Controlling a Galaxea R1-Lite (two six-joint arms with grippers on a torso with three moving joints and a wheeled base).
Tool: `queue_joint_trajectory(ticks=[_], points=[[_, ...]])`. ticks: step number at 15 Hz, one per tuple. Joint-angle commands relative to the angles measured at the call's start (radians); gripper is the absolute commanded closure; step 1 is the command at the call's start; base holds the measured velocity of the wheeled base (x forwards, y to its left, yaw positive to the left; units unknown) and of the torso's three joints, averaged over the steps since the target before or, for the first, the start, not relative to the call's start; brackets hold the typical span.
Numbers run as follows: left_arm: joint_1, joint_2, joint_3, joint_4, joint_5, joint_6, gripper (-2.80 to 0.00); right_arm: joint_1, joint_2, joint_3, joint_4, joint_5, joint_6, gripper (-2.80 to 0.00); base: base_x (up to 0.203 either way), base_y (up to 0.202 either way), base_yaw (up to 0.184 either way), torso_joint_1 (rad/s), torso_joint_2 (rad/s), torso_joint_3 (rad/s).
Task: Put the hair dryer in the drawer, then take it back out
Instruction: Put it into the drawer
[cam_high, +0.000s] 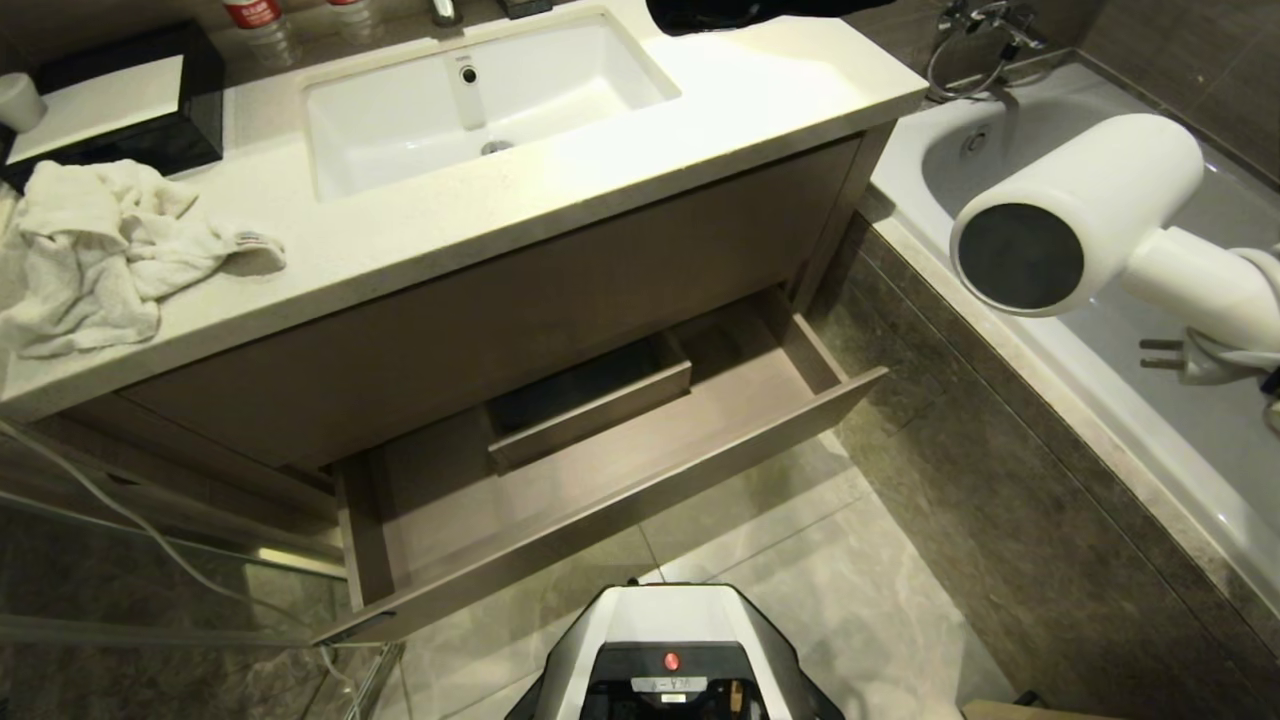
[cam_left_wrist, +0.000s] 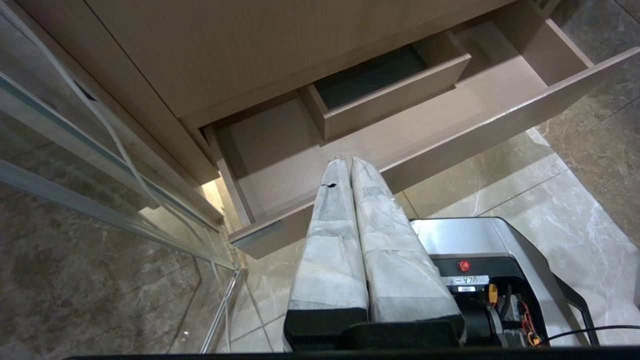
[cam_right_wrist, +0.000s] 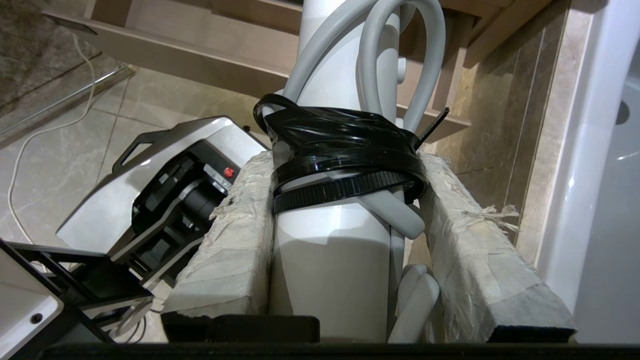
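The white hair dryer (cam_high: 1090, 215) hangs in the air at the right, over the bathtub edge, its grey round end facing the camera. My right gripper (cam_right_wrist: 345, 165) is shut on its handle (cam_right_wrist: 330, 260), with the coiled cord and black strap (cam_right_wrist: 345, 145) between the taped fingers. The drawer (cam_high: 600, 470) stands pulled open below the vanity, left of the dryer, and nothing lies in it; its boxed cut-out (cam_high: 590, 400) sits at the back. My left gripper (cam_left_wrist: 346, 161) is shut and holds nothing, hanging low in front of the drawer's front panel (cam_left_wrist: 450, 145).
A crumpled white towel (cam_high: 100, 250) and a black tissue box (cam_high: 130, 100) lie on the counter beside the sink (cam_high: 480, 90). The bathtub (cam_high: 1100, 330) runs along the right. My base (cam_high: 670, 650) stands on the tiled floor before the drawer. A glass panel and a white cable (cam_high: 150, 530) are at the left.
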Motion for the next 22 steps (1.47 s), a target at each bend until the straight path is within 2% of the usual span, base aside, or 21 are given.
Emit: queue_joint_trajectory(ticks=[1, 15, 22], points=[[0.000, 0.002, 0.000, 0.000, 0.000, -0.001, 0.00, -0.001, 0.006, 0.003, 0.003, 0.003, -0.003, 0.00, 0.000, 0.000, 0.000, -0.178, 0.32, 0.143], [0.000, 0.001, 0.000, 0.000, 0.001, -0.001, 0.00, -0.008, -0.004, -0.006, 0.002, 0.003, -0.003, 0.00, 0.000, 0.000, 0.000, -0.210, 0.35, 0.129], [0.000, 0.000, 0.000, 0.000, 0.001, -0.001, 0.00, -0.016, -0.021, 0.002, -0.023, 0.003, 0.010, 0.00, 0.000, 0.000, 0.000, -0.353, 0.50, 0.149]])
